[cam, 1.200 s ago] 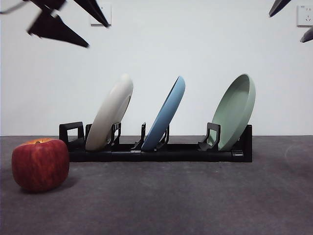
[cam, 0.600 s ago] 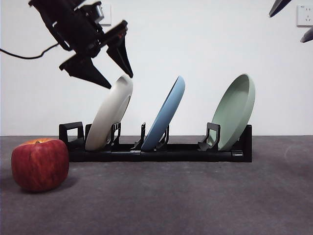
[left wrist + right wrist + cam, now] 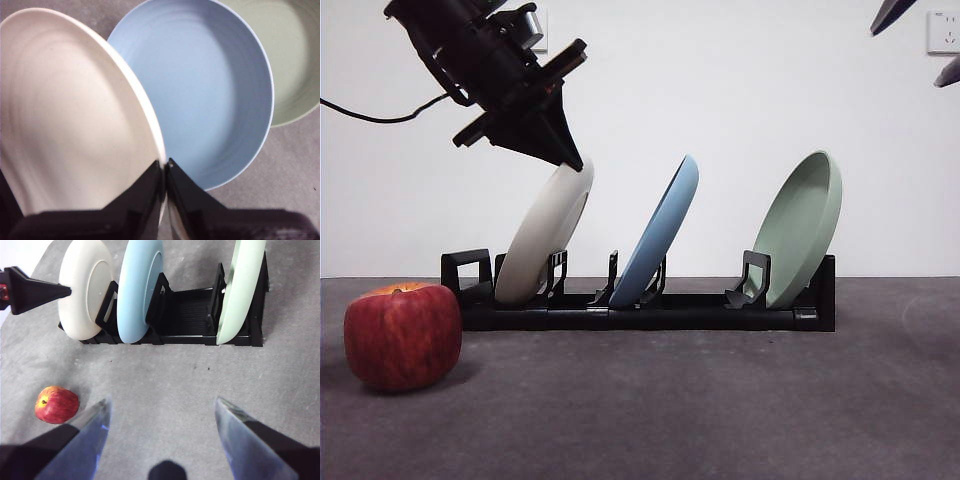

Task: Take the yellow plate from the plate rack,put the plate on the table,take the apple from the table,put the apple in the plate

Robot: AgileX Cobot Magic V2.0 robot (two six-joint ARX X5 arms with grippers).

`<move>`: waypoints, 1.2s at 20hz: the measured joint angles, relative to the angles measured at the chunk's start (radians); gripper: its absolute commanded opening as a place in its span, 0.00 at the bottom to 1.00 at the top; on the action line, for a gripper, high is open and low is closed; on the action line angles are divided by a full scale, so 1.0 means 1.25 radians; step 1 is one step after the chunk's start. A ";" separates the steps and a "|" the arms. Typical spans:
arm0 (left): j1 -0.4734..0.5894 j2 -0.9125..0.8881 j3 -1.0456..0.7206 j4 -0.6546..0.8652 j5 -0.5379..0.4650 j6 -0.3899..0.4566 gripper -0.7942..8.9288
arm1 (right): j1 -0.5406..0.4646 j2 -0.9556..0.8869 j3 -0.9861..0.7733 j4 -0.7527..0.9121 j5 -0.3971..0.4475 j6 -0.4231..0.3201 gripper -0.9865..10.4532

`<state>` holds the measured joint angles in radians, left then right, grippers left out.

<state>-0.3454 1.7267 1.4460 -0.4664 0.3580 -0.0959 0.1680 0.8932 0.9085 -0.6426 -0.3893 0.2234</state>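
Note:
The yellow plate [image 3: 545, 235], pale cream, leans in the leftmost slot of the black plate rack [image 3: 650, 315]. My left gripper [image 3: 570, 160] has come down from the upper left and is shut on the plate's top rim; in the left wrist view its jaws [image 3: 165, 164] pinch the rim of the plate [image 3: 75, 115]. The red apple [image 3: 402, 335] sits on the table [image 3: 720, 410] in front of the rack's left end. My right gripper [image 3: 160, 410] is open and empty, high above the table in front of the rack [image 3: 190, 315]; it sees the apple [image 3: 56, 404] too.
A blue plate [image 3: 660, 235] stands in the rack's middle slot and a sage-green plate [image 3: 800, 225] at its right end. The blue plate [image 3: 210, 90] is close beside the held rim. The right arm shows as black tips [image 3: 890, 15] at the top right.
My left gripper came down from the top left corner to the cream plate's top rim and closed on it. The plates, the apple and the right arm have not moved.

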 measured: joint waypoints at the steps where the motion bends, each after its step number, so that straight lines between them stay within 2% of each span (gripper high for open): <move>1: 0.000 -0.010 0.000 -0.013 0.000 0.000 0.07 | 0.000 0.000 0.000 0.000 0.000 0.000 0.39; 6: 0.000 -0.121 0.000 -0.085 0.009 -0.001 0.07 | 0.000 0.000 0.000 0.000 0.000 0.000 0.39; 9: 0.000 -0.229 0.000 -0.136 0.049 0.003 0.07 | 0.000 0.000 0.000 0.000 0.001 0.000 0.39; 13: -0.023 -0.387 0.000 -0.180 0.191 0.006 0.07 | 0.000 0.000 0.000 0.000 0.002 0.000 0.39; 15: -0.050 -0.460 0.000 -0.214 0.227 0.006 0.07 | 0.000 0.000 0.000 0.000 0.003 0.000 0.39; 17: -0.086 -0.521 0.000 -0.264 0.227 0.020 0.07 | 0.000 0.000 0.000 0.000 0.003 0.000 0.39; 19: -0.135 -0.558 0.001 -0.348 0.190 0.046 0.07 | 0.000 0.000 0.000 0.000 0.003 0.000 0.39; 21: -0.204 -0.562 0.001 -0.445 0.108 0.072 0.07 | 0.000 0.000 0.000 0.011 0.003 0.000 0.39; 24: -0.331 -0.516 0.001 -0.524 -0.071 0.083 0.07 | 0.000 -0.002 0.002 0.029 0.003 0.000 0.39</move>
<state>-0.7597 1.0821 1.4475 -1.1210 0.2687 0.0078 0.1677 0.8909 0.9115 -0.6060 -0.3855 0.2234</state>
